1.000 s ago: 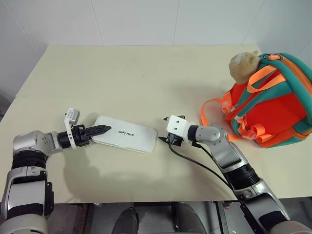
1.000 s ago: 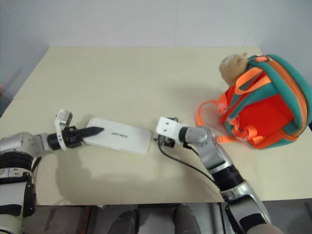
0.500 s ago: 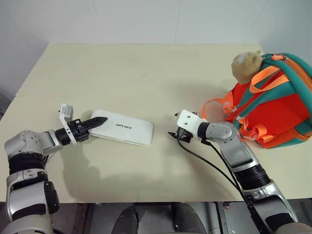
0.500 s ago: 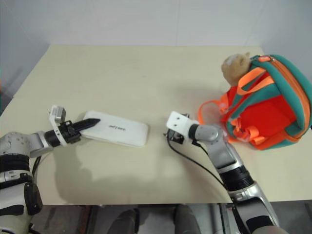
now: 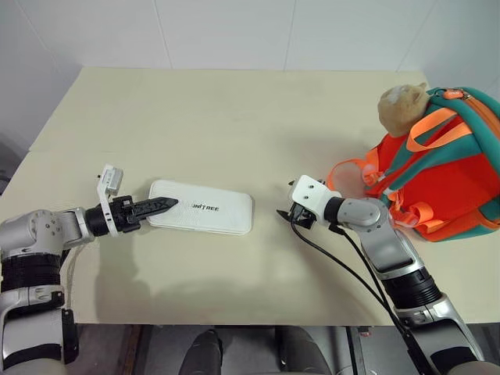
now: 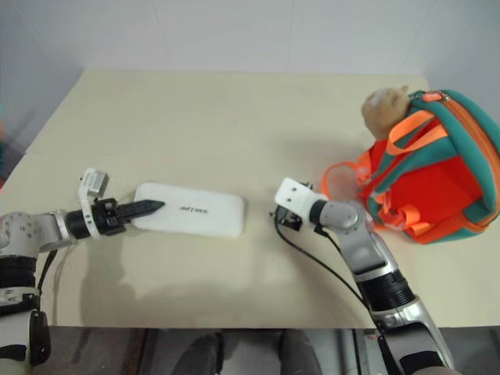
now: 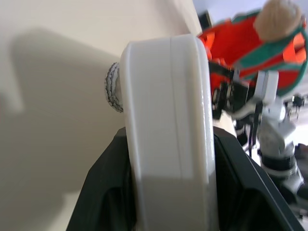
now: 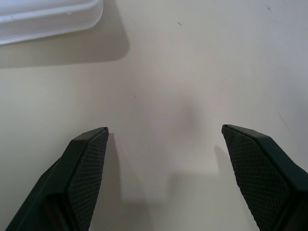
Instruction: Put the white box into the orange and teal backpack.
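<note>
The white box (image 5: pixel 205 209) is a flat case with dark lettering, left of the table's middle. My left gripper (image 5: pixel 167 205) is shut on its left short end; in the left wrist view the box's edge (image 7: pixel 168 125) sits clamped between both black fingers (image 7: pixel 103 192), casting a shadow on the table. My right gripper (image 5: pixel 283 214) stands open a short way right of the box, nothing between its fingers (image 8: pixel 89 159). The orange and teal backpack (image 5: pixel 447 176) stands at the far right with a tan plush toy (image 5: pixel 401 106) on top, beyond the right gripper.
The beige table (image 5: pixel 234 117) reaches back to a white wall. Loose orange straps (image 5: pixel 348 176) lie on the table between my right gripper and the backpack. A black cable (image 5: pixel 344 266) runs along my right arm.
My right gripper has drawn away to the right from the box's right end. My left gripper has rolled a little, still holding the box, which now lies more level.
</note>
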Available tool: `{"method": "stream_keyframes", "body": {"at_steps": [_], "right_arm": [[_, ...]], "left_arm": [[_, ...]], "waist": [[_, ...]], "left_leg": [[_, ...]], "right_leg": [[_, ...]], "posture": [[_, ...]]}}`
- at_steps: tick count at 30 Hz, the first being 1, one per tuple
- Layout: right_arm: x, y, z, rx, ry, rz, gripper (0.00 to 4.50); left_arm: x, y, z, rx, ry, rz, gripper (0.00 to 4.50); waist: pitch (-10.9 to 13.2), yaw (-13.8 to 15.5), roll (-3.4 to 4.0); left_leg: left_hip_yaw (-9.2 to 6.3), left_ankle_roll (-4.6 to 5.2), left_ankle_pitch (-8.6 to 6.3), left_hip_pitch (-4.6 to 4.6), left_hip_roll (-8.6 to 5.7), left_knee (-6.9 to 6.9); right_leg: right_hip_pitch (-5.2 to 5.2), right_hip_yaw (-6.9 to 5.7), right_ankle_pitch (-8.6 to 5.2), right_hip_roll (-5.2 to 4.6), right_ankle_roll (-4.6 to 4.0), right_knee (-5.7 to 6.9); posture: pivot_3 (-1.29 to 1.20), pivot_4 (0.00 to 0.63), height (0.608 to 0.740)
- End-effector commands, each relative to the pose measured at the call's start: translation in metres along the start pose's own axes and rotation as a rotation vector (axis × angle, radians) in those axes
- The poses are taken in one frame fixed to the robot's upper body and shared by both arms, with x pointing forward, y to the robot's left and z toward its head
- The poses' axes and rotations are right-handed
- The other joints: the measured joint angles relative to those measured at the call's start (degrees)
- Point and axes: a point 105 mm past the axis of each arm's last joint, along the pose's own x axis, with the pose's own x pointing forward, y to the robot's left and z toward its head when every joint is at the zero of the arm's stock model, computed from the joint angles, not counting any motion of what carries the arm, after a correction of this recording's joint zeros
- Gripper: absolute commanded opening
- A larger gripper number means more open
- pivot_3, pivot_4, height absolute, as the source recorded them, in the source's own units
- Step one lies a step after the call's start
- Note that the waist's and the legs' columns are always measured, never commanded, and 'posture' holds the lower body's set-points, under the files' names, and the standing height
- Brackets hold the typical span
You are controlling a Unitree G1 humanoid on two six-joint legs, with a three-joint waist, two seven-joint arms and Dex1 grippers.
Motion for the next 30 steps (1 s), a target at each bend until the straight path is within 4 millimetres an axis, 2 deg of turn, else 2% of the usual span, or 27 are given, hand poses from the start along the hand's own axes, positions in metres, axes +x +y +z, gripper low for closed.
{"method": "stream_keyframes", "body": {"at_steps": [1, 7, 11, 17, 22, 24, 29, 30], "right_arm": [[-0.008, -0.007, 0.009, -0.018, -0.035, -0.029, 4.50], [-0.012, -0.007, 0.004, -0.017, -0.022, -0.036, 4.50], [-0.013, -0.006, 0.003, -0.016, -0.020, -0.037, 4.50], [-0.015, -0.005, 0.002, -0.015, -0.016, -0.038, 4.50], [-0.019, -0.008, 0.000, -0.018, -0.009, -0.053, 4.50], [-0.021, -0.012, -0.001, -0.014, -0.006, -0.079, 4.50], [-0.029, -0.025, 0.000, 0.003, -0.010, -0.180, 4.50], [-0.032, -0.033, -0.001, 0.021, -0.008, -0.237, 4.50]], "left_arm": [[-0.002, 0.009, -0.010, 0.064, 0.115, 0.095, 1.88], [-0.003, 0.007, -0.007, 0.076, 0.115, 0.058, 1.88], [-0.004, 0.013, -0.007, 0.042, 0.106, 0.084, 1.45], [-0.003, 0.014, -0.005, 0.029, 0.100, 0.091, 1.44], [0.000, -0.002, 0.018, 0.019, 0.002, 0.016, 1.42], [-0.001, -0.013, 0.033, 0.004, -0.066, -0.029, 1.40], [0.002, -0.031, 0.050, -0.012, -0.149, -0.105, 1.39], [0.002, -0.034, 0.054, -0.023, -0.177, -0.126, 1.39]], "waist": [[0.00, 0.00, 0.00], [0.00, 0.07, 0.00], [0.00, -0.01, 0.00], [0.00, -0.04, 0.00], [0.01, -0.04, -0.02], [0.04, -0.09, -0.05], [0.10, -0.16, -0.13], [0.10, -0.22, -0.13]], "left_leg": [[0.00, 0.01, 0.00, 0.00, 0.00, 0.01], [0.00, 0.06, -0.03, 0.00, 0.00, 0.06], [0.00, 0.10, -0.05, 0.00, 0.00, 0.09], [-0.01, 0.20, -0.09, 0.02, 0.00, 0.33], [-0.03, 0.23, -0.11, 0.02, -0.01, 0.56], [-0.03, 0.24, -0.12, 0.01, -0.01, 0.61], [-0.06, 0.24, -0.12, -0.01, 0.02, 0.55], [-0.06, 0.22, -0.11, -0.04, 0.02, 0.56]], "right_leg": [[0.01, 0.00, 0.00, 0.00, 0.00, 0.00], [0.02, 0.00, 0.00, 0.00, 0.00, 0.03], [0.02, 0.00, 0.00, 0.02, 0.00, 0.08], [0.02, 0.00, 0.00, 0.02, 0.01, 0.36], [0.07, 0.00, 0.00, 0.03, 0.01, 0.51], [0.08, 0.01, 0.01, 0.03, 0.02, 0.54], [0.04, 0.00, 0.00, 0.06, 0.02, 0.70], [0.02, 0.00, 0.00, 0.06, 0.02, 0.70]], "posture": [[0.00, 0.150, 0.740], [0.00, 0.150, 0.740], [0.00, 0.150, 0.740], [0.00, 0.150, 0.740], [0.00, 0.150, 0.740], [0.00, 0.150, 0.740], [0.00, 0.150, 0.740], [0.00, 0.150, 0.740]]}}
